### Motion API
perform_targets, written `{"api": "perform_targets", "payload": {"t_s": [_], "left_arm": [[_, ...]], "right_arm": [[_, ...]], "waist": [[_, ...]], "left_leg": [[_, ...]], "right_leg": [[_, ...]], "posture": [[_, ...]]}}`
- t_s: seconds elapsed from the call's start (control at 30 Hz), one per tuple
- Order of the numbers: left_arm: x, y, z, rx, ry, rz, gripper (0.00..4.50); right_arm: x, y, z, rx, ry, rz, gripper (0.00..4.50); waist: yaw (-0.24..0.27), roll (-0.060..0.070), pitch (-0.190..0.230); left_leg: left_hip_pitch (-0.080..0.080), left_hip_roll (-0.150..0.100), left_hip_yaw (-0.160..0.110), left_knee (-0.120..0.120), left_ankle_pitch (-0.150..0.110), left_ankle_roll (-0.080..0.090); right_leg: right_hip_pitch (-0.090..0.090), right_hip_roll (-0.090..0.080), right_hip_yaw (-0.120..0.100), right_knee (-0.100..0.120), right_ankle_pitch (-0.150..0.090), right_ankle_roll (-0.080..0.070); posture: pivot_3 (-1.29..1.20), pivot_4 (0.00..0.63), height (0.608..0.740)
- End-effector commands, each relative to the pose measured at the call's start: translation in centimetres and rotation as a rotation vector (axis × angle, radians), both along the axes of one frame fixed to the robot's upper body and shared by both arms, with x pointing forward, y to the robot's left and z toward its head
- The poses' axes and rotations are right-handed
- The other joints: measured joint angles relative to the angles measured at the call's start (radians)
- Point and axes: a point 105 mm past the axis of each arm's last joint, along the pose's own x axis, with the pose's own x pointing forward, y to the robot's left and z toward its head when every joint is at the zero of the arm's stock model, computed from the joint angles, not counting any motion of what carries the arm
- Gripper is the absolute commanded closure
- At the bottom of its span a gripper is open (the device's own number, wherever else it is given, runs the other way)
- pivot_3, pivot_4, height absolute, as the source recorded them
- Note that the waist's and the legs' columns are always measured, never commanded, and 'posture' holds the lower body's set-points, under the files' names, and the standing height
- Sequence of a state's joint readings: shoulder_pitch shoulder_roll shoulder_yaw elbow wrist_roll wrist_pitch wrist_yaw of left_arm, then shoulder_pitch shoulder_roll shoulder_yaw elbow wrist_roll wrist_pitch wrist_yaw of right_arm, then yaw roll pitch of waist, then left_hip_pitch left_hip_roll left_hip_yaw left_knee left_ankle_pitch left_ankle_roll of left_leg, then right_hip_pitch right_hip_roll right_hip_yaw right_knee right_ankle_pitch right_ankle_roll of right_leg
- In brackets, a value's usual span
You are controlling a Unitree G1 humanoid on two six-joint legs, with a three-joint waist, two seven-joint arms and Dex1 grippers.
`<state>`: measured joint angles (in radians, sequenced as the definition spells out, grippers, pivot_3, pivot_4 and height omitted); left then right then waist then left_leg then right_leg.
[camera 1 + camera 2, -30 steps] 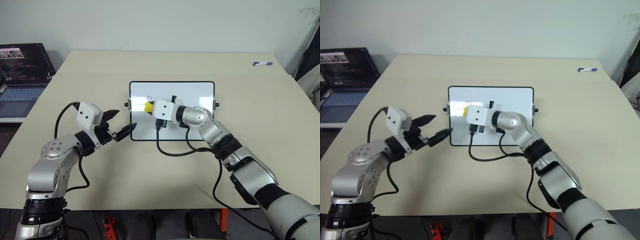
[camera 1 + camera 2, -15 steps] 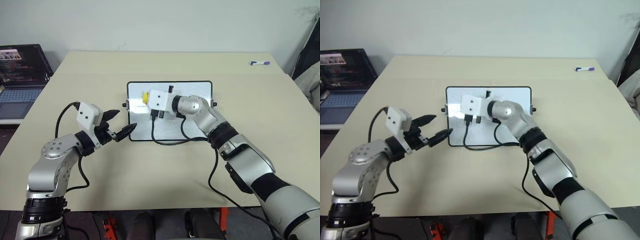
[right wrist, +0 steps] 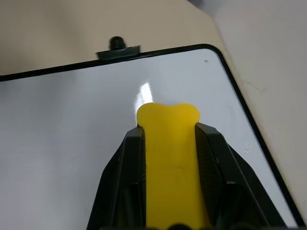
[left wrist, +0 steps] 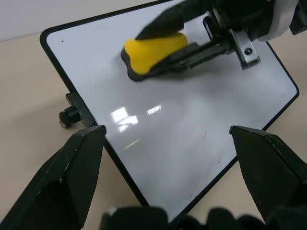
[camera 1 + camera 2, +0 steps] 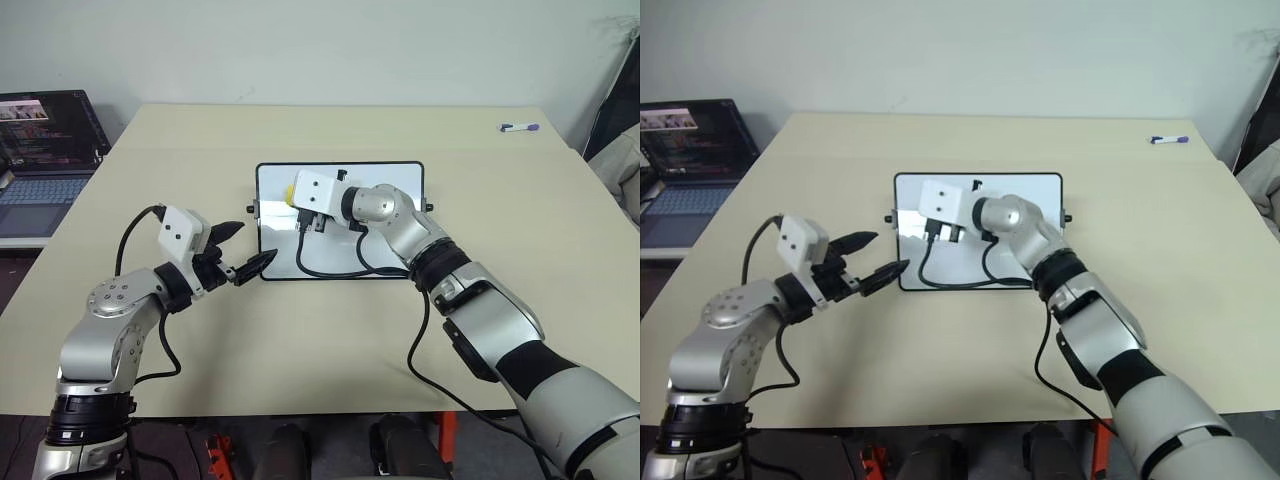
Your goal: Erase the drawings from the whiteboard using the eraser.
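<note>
The whiteboard [image 5: 385, 240] lies flat in the middle of the table. My right gripper [image 3: 169, 128] is shut on the yellow eraser [image 5: 291, 193] and presses its dark underside onto the board near the far left corner. In the left wrist view the eraser [image 4: 153, 50] sits flat on the glossy surface. The left gripper [image 5: 240, 251] hovers open just off the board's near left corner, holding nothing. The drawings are out of view: the board's bare surface [image 3: 62, 143] looks white apart from a tiny speck by the corner and faint reddish traces toward the near edge.
The right arm's black cable [image 5: 330, 268] loops over the board's near edge. A purple-capped marker [image 5: 520, 127] lies at the table's far right. An open laptop [image 5: 40, 140] sits on a side surface beyond the left edge.
The right gripper has swept the eraser across the board toward its far left corner. A thin scribble beside the eraser earlier no longer shows. The left gripper has stayed put.
</note>
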<state>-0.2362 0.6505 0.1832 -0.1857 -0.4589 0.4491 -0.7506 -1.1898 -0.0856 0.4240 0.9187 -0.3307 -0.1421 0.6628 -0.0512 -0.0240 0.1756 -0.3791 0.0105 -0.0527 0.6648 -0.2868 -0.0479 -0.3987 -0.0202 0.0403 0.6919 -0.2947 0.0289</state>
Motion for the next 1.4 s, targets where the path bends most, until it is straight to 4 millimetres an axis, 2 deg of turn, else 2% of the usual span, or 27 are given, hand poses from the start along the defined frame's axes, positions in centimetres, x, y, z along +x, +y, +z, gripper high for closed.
{"api": "perform_targets", "payload": {"t_s": [0.03, 0.1, 0.2, 0.27, 0.37, 0.5, 0.63, 0.7, 0.77, 0.87, 0.93, 1.07, 1.2, 1.4], "left_arm": [[0.0, -0.2, 1.0, 0.003, -0.049, -0.005, 0.0], [0.0, -0.3, 1.0, 0.001, -0.05, -0.006, 0.0], [0.1, -0.4, 1.1, -0.002, -0.054, -0.008, 0.0], [-0.1, -0.6, 1.2, -0.009, -0.055, -0.013, 0.0], [-0.4, -1.0, 1.2, -0.02, -0.048, -0.038, 0.0], [-0.9, -3.0, 1.5, -0.009, -0.048, -0.132, 0.0], [-1.0, -5.8, 2.4, 0.023, -0.069, -0.259, 0.0], [-1.1, -7.0, 2.7, 0.041, -0.07, -0.328, 0.0], [-1.2, -8.1, 2.9, 0.052, -0.065, -0.392, 0.0], [-1.5, -10.7, 2.9, 0.052, -0.043, -0.537, 0.0], [-1.5, -12.3, 2.4, 0.077, -0.04, -0.619, 0.0], [-1.9, -15.3, 1.7, 0.138, -0.037, -0.794, 0.0], [-2.3, -17.2, 0.7, 0.196, -0.023, -0.93, 0.0], [-1.9, -18.8, -0.4, 0.243, -0.031, -0.997, 0.0]], "right_arm": [[-0.6, -1.7, -3.6, -0.138, 0.089, 0.018, 3.41], [-0.9, -1.8, -3.6, -0.137, 0.083, 0.024, 3.41], [-0.2, -2.0, -1.3, 0.004, 0.029, -0.029, 3.41], [-0.3, -2.6, 1.3, 0.209, 0.045, -0.063, 3.41], [-1.6, -5.1, 4.0, 0.432, 0.076, -0.096, 3.41], [-5.3, -9.7, 4.9, 0.641, 0.15, -0.178, 3.41], [-9.7, -14.5, 3.2, 0.719, 0.252, -0.347, 3.41], [-11.9, -16.3, 2.5, 0.755, 0.292, -0.427, 3.41], [-13.2, -17.8, 1.4, 0.766, 0.328, -0.521, 3.41], [-14.3, -21.0, -2.0, 0.729, 0.372, -0.772, 3.41], [-14.1, -22.7, -3.4, 0.766, 0.382, -0.928, 3.41], [-13.2, -23.6, -5.5, 0.798, 0.414, -1.079, 3.41], [-11.8, -24.4, -6.2, 0.797, 0.37, -1.163, 3.41], [-9.5, -25.7, -6.3, 0.795, 0.304, -1.219, 3.41]], "waist": [[0.0, 0.0, 0.0], [0.0, 0.0, 0.0], [0.0, 0.0, 0.0], [0.004, 0.0, 0.0], [0.019, 0.0, 0.0], [0.024, 0.0, 0.0], [0.03, 0.0, 0.0], [0.03, 0.0, 0.0], [0.025, 0.0, 0.0], [0.02, 0.0, 0.0], [0.017, 0.0, 0.0], [0.015, 0.0, 0.0], [0.016, 0.0, 0.0], [0.016, 0.0, 0.0]], "left_leg": [[0.0, 0.0, 0.0, 0.0, 0.0, 0.0], [0.001, 0.0, 0.0, 0.0, 0.0, 0.0], [0.004, 0.0, 0.0, 0.0, 0.0, 0.0], [0.004, 0.0, -0.001, 0.0, 0.0, 0.0], [0.0, 0.0, -0.003, 0.0, 0.0, 0.0], [-0.012, 0.0, -0.003, -0.001, 0.0, 0.0], [-0.02, 0.0, -0.003, -0.001, 0.0, 0.0], [-0.021, 0.0, -0.004, -0.001, 0.0, 0.001], [-0.02, -0.001, -0.003, -0.001, 0.0, 0.001], [-0.014, 0.0, -0.002, -0.001, 0.0, 0.001], [-0.01, -0.001, 0.0, -0.001, 0.0, 0.001], [-0.007, -0.002, 0.004, -0.001, 0.001, 0.003], [-0.006, -0.002, 0.005, -0.001, 0.001, 0.003], [-0.007, -0.002, 0.006, -0.001, 0.001, 0.003]], "right_leg": [[0.0, 0.0, 0.0, 0.0, 0.0, 0.0], [0.001, 0.0, 0.0, 0.0, 0.0, 0.0], [0.004, 0.0, 0.0, 0.0, 0.0, 0.0], [0.004, 0.0, 0.0, 0.0, 0.0, 0.0], [0.003, 0.0, -0.002, -0.003, 0.0, 0.0], [-0.006, 0.0, -0.002, -0.008, 0.0, 0.0], [-0.011, -0.001, -0.003, -0.012, 0.0, 0.0], [-0.011, -0.001, -0.003, -0.012, 0.0, 0.0], [-0.011, -0.001, -0.002, -0.012, 0.0, 0.0], [-0.007, 0.001, -0.001, -0.01, 0.0, 0.001], [-0.004, 0.003, -0.001, -0.009, 0.0, 0.001], [-0.004, 0.008, 0.001, -0.007, 0.001, 0.002], [-0.005, 0.009, 0.002, -0.005, 0.001, 0.002], [-0.005, 0.009, 0.003, -0.007, 0.001, 0.002]], "posture": [[0.0, 0.15, 0.74], [0.0, 0.15, 0.74], [0.0, 0.15, 0.74], [0.0, 0.15, 0.74], [0.0, 0.15, 0.74], [0.0, 0.15, 0.74], [0.0, 0.15, 0.74], [0.0, 0.15, 0.74], [0.0, 0.15, 0.74], [0.0, 0.15, 0.74], [0.0, 0.15, 0.74], [0.0, 0.15, 0.74], [0.0, 0.15, 0.74], [0.0, 0.15, 0.74]]}}
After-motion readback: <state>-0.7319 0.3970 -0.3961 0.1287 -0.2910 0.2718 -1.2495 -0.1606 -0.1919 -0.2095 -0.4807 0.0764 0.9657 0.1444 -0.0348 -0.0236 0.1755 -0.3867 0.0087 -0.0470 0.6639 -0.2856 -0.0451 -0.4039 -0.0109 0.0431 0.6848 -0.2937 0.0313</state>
